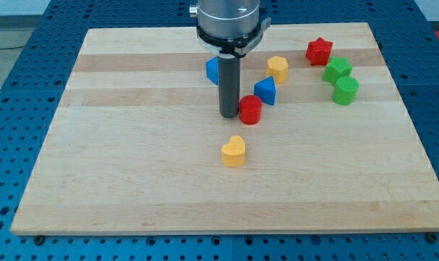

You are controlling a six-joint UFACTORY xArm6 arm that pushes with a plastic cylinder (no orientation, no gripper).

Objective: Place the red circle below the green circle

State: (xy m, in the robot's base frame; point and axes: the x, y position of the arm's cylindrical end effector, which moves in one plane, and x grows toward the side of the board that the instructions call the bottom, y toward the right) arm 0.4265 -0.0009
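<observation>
The red circle (250, 110) is a short red cylinder near the middle of the wooden board (132, 181). My tip (228, 116) touches its left side, at the view's left of it. The green circle (345, 90) is a green cylinder far to the view's right, slightly higher than the red circle. A green star-like block (337, 70) sits just above the green circle.
A blue triangle (265, 90) sits just up and right of the red circle. A blue block (213, 70) is partly hidden behind the rod. A yellow hexagon (278, 68), a red star (319, 51) and a yellow heart (234, 151) also lie on the board.
</observation>
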